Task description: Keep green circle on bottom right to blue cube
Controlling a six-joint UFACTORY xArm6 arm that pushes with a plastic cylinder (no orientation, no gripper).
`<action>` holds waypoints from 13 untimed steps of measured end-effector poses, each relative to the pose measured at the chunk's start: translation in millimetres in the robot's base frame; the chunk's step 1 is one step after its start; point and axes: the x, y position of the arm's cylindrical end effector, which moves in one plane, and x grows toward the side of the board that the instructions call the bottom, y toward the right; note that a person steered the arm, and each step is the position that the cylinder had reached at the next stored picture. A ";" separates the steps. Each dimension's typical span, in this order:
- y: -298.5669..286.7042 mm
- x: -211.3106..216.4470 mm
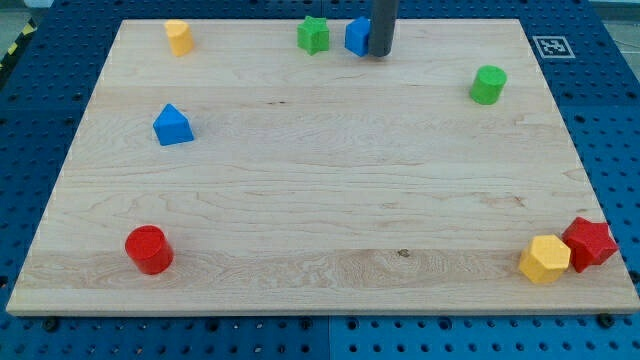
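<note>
My tip (380, 54) sits at the counter's (300, 220) top edge, touching the blue cube's (357, 35) right side; there is no claw on the rod, so nothing is held. The green circle (488, 85) lies near the right edge, below and right of the cube, well apart from it, with bare wood between. A green star (313, 34) stands just left of the cube. The yellow block (178, 37), blue wedge (173, 125), red cylinder (149, 249), yellow hexagon (545, 259) and red star (589, 243) hug the other edges, leaving the middle open.
</note>
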 end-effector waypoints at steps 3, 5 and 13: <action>23.4 -20.9; 22.5 -19.9; 77.8 18.5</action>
